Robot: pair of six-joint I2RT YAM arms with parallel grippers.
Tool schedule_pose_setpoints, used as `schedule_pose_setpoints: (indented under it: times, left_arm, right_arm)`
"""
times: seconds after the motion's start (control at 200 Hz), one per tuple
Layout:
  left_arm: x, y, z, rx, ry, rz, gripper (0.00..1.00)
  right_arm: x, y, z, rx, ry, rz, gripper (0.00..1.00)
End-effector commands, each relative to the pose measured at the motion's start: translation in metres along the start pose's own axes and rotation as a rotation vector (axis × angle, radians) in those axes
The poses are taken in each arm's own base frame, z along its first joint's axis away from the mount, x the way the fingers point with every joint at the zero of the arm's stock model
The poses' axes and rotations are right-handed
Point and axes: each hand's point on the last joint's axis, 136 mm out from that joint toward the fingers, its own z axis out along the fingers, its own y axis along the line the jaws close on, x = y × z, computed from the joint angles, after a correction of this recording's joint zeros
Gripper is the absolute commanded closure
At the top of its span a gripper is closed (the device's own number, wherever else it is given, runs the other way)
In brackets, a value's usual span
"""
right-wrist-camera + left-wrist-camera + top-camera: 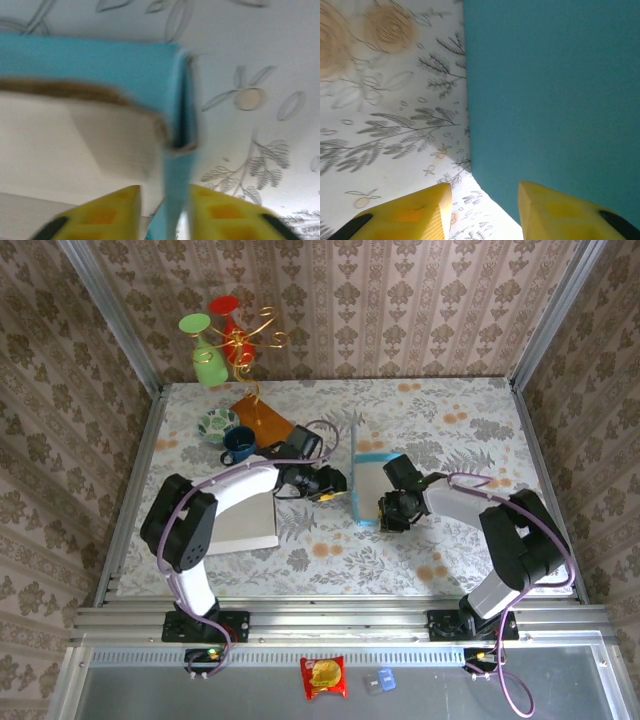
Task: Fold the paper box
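Paper box (366, 488) — packet (323, 677) print seemingly unreadable.

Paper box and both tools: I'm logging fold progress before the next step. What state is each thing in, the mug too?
Blue paper box with white inside: partly folded, a side wall standing.
Left tool: open, beside the box's blue wall, nothing between its fingers.
Right tool: astride the box's wall edge; not clamped.
Dark blue mug: upright.
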Motion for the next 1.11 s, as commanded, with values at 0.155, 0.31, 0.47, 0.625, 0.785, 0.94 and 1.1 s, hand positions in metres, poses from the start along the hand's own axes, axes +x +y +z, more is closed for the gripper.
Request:
schedule_pose_setpoints:
  times: [0.155,0.31,0.47,0.625,0.785,0.94,1.1]
  left_arm:
    - [-0.014,0.008,-0.031,-0.032,-0.055,0.051,0.59]
    - [-0.022,0.004,-0.04,-0.033,-0.082,0.066,0.58]
    - [-0.027,0.0,-0.048,-0.04,-0.098,0.079,0.58]
    - [-0.031,-0.008,-0.062,-0.046,-0.121,0.12,0.58]
    - [-0.037,-0.02,-0.088,-0.056,-0.208,0.201,0.57]
    - [-0.042,-0.039,-0.12,-0.014,-0.335,0.274,0.56]
    - [-0.041,-0.048,-0.14,-0.012,-0.375,0.316,0.56]
  right_arm:
    - [0.017,0.045,-0.044,-0.093,-0.006,-0.157,0.43]
    - [0.005,0.057,-0.087,-0.142,-0.062,-0.427,0.4]
    - [-0.023,0.081,-0.112,-0.196,-0.095,-0.771,0.4]
    - [-0.035,0.096,-0.096,-0.132,-0.005,-1.085,0.41]
    - [-0.051,0.097,-0.075,0.026,0.009,-1.246,0.42]
    - [-0.054,0.098,-0.05,0.088,0.064,-1.255,0.46]
    - [-0.06,0.097,-0.032,0.14,0.065,-1.225,0.56]
